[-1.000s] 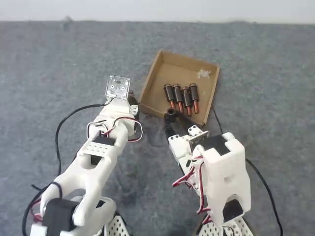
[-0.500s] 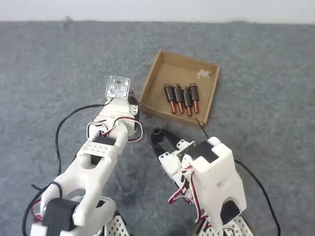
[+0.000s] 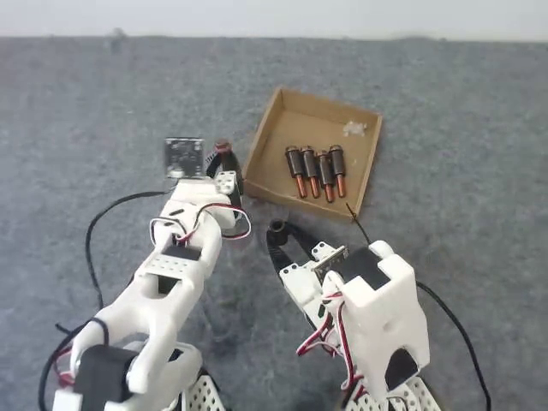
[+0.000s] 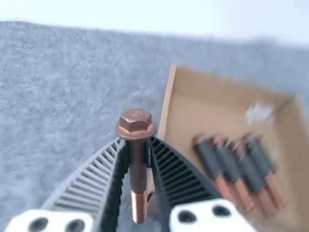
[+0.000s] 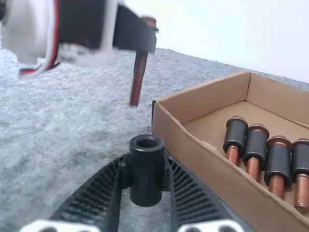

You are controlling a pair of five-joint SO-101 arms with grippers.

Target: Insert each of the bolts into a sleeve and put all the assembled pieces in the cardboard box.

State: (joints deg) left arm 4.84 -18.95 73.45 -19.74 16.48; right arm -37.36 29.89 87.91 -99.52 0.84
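My left gripper (image 4: pixel 137 159) is shut on a copper bolt (image 4: pixel 136 159), held upright with its hex head on top, just left of the cardboard box (image 3: pixel 265 137); the bolt (image 3: pixel 222 148) shows by the box's left wall from above. My right gripper (image 5: pixel 145 176) is shut on a black sleeve (image 5: pixel 145 169), bore facing up, near the box's front wall; from above the sleeve (image 3: pixel 276 229) sits below the box. The bolt (image 5: pixel 140 67) hangs in the left gripper beyond the sleeve. Several assembled bolt-and-sleeve pieces (image 3: pixel 313 172) lie side by side in the box.
Grey carpet (image 3: pixel 86 111) covers the table. A small pale scrap (image 3: pixel 354 128) lies in the box's far right corner. A black cable (image 3: pixel 96 235) loops left of the left arm. Open carpet lies left and right of the arms.
The left gripper has lifted and turned, bringing the bolt up beside the box's left wall. The right gripper drew back from the box front with the sleeve.
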